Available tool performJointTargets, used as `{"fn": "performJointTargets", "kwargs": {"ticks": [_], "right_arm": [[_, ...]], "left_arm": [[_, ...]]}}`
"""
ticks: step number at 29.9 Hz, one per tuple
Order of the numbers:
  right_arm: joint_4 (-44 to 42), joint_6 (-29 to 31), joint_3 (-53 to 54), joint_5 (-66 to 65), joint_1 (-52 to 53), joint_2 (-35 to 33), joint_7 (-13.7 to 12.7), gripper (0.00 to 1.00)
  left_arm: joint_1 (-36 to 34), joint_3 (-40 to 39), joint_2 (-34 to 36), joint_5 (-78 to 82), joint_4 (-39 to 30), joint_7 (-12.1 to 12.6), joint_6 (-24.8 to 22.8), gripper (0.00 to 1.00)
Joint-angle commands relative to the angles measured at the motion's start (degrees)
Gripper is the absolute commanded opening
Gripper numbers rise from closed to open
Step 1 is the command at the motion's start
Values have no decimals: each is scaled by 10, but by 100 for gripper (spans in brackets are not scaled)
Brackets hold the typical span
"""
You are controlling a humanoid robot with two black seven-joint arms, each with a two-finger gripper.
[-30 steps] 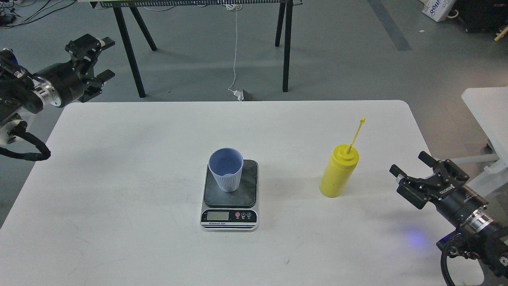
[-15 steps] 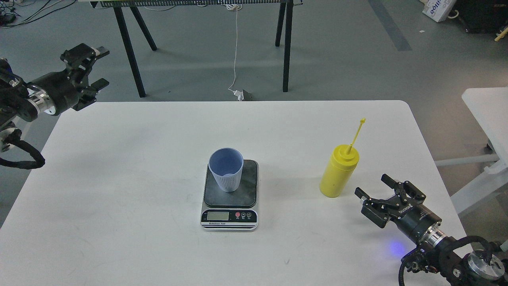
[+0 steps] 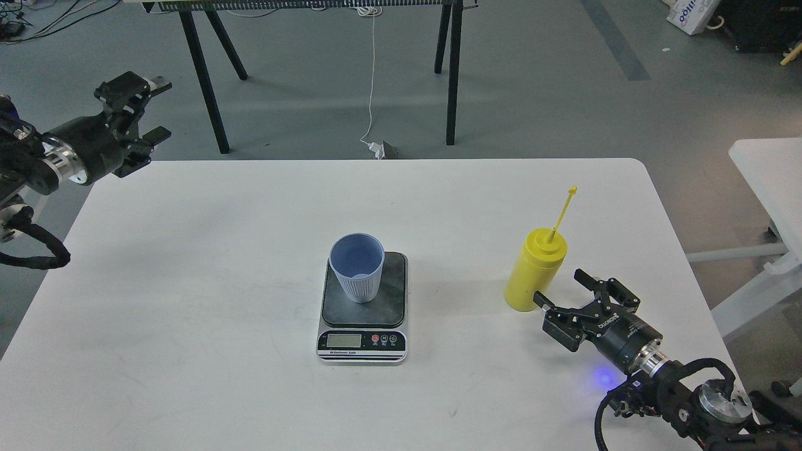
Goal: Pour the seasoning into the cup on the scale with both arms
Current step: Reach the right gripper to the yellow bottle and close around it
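Note:
The light blue cup (image 3: pixel 356 267) stands upright on the dark plate of the scale (image 3: pixel 363 329) at the table's middle front. The yellow seasoning bottle (image 3: pixel 534 270) stands upright to the right, its cap strap sticking up. My right gripper (image 3: pixel 560 288) is open and empty, low over the table, its fingertips just right of the bottle's base, one of them close to the base. My left gripper (image 3: pixel 153 106) is open and empty, raised beyond the table's far left corner.
The white table (image 3: pixel 188 263) ends close behind my right arm on the right. A second white table (image 3: pixel 767 169) stands at the right. Black trestle legs (image 3: pixel 207 81) and a hanging white cable (image 3: pixel 372 81) are beyond the far edge.
My right gripper has moved left and lower, from the table's right edge to beside the bottle's base. My left gripper has shifted slightly left and toward the front. Cup, scale and bottle have not moved.

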Motion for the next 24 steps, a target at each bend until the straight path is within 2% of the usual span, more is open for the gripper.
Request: {"fn": "performJointTargets", "kwargs": {"ticks": [1,20,23,24], "right_arm": [[-19,0,0,-14,10,14,0,99],[-105,0,0,-69,70,82,0,98],[-110,0,0,-79,73,88,0,90],[-108,0,0,-81,72,88,0,78]], "left_arm": [[1,0,0,0,0,0,0,99],[12,-1,0,-1,0,0,0,99],[14,-1,0,-1,0,0,0,99],[15,-2,0,-1,0,0,0,99]]}}
